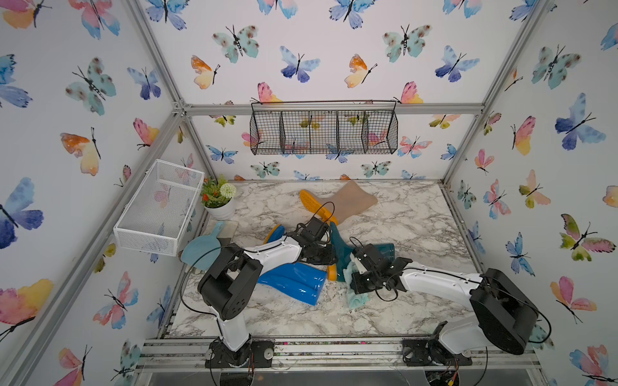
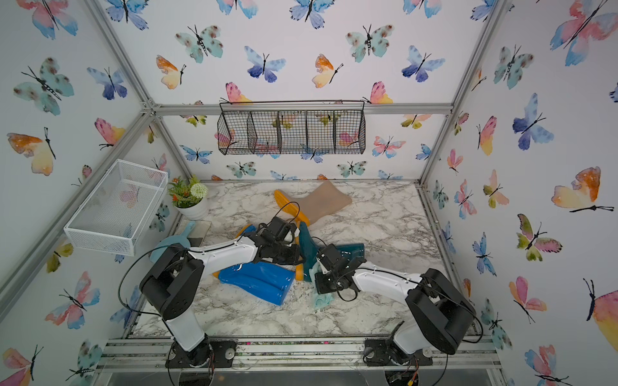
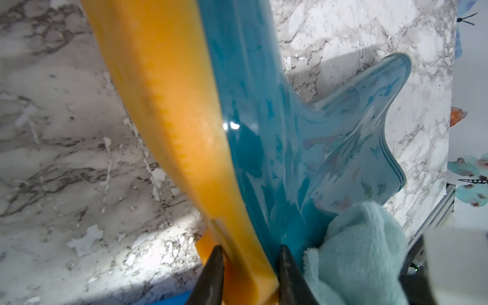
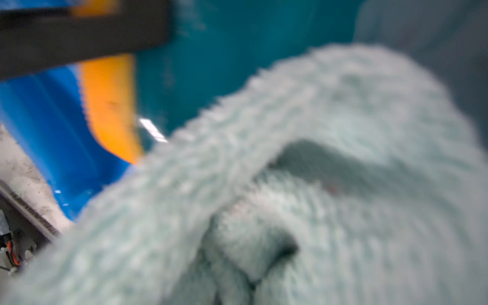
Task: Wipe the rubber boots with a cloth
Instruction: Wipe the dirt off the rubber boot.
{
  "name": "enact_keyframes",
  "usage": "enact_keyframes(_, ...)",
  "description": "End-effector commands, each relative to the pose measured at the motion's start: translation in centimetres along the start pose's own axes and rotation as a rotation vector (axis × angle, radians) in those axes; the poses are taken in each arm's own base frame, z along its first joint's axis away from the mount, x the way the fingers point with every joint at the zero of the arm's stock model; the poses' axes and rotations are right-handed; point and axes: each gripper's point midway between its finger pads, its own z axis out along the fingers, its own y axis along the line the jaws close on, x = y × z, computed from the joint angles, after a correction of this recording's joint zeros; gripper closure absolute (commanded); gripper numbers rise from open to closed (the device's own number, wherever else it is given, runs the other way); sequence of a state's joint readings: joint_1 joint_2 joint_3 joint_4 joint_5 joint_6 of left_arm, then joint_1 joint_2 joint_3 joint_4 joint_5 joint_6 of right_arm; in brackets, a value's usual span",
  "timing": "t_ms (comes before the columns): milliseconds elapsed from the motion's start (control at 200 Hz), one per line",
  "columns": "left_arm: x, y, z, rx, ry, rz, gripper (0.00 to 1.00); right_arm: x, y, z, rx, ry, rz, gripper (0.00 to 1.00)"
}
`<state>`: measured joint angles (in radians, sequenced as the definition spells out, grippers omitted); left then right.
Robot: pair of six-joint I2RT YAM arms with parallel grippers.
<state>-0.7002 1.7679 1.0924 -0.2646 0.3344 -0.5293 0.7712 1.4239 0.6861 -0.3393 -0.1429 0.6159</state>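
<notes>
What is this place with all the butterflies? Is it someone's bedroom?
Probably not a bedroom: it looks like a robot test booth. The butterfly wallpaper covers panels held in a metal frame, and two robot arms are bolted to a rail at the front of a marble-look table.

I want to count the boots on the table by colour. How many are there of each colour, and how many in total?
Bright blue boot: 1
Dark teal boot: 1
Beige boot: 1
Total: 3
</notes>
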Motion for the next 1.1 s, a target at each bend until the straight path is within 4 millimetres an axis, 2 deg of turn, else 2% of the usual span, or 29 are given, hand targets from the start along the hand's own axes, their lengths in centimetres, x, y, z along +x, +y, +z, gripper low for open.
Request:
enact_keyframes(0,1.6,0.6,1.0,-0.021,0.080,0.018,0.99,4.1,-7.0,-0.9,0.225,0.093,0.227,0.98)
enact_keyframes(85,1.3,0.3,1.1,-0.013,0.079,0.024,0.99,4.9,-8.0,-0.9,0.244,0.097,0.268,0.98)
enact_keyframes(165,1.2,0.2,1.2,-0.009,0.083,0.026,1.00,4.6,-7.0,-0.5,0.194,0.111,0.256,0.98)
enact_keyframes(250,1.3,0.2,1.4,-0.008,0.088,0.025,1.00,3.2,-3.2,0.4,0.029,0.100,0.187,0.98)
enact_keyframes(340,1.4,0.2,1.7,-0.005,0.097,0.022,1.00,1.4,2.5,0.8,-0.098,0.061,0.005,0.98)
enact_keyframes(400,1.6,0.2,1.8,-0.003,0.102,0.021,1.00,0.9,5.9,1.3,-0.141,0.069,-0.114,0.98)
enact_keyframes(455,1.6,0.2,1.9,-0.001,0.105,0.021,1.00,1.0,7.8,2.0,-0.163,0.092,-0.169,0.98)
enact_keyframes(531,1.7,0.3,2.0,-0.003,0.109,0.019,1.00,1.3,8.5,2.7,-0.192,0.114,-0.169,0.98)
enact_keyframes(591,1.6,0.2,2.1,-0.002,0.111,0.020,1.00,1.6,8.0,2.7,-0.185,0.109,-0.134,0.98)
enact_keyframes(666,1.6,0.2,2.2,-0.002,0.114,0.023,1.00,1.9,5.6,2.4,-0.101,0.096,-0.066,0.98)
enact_keyframes(776,1.4,0.1,2.3,0.003,0.113,0.025,1.00,3.0,-1.0,1.5,0.057,0.150,0.159,0.98)
enact_keyframes(896,1.1,-0.2,2.3,0.010,0.111,0.034,1.00,4.1,-7.3,-0.6,0.182,0.146,0.369,0.98)
enact_keyframes(996,0.9,-0.1,2.1,0.008,0.105,0.046,1.00,3.6,-9.9,-2.1,0.227,0.103,0.446,0.98)
enact_keyframes(1096,0.9,0.0,2.1,0.004,0.105,0.052,1.00,3.9,-11.7,-2.4,0.249,0.130,0.501,0.98)
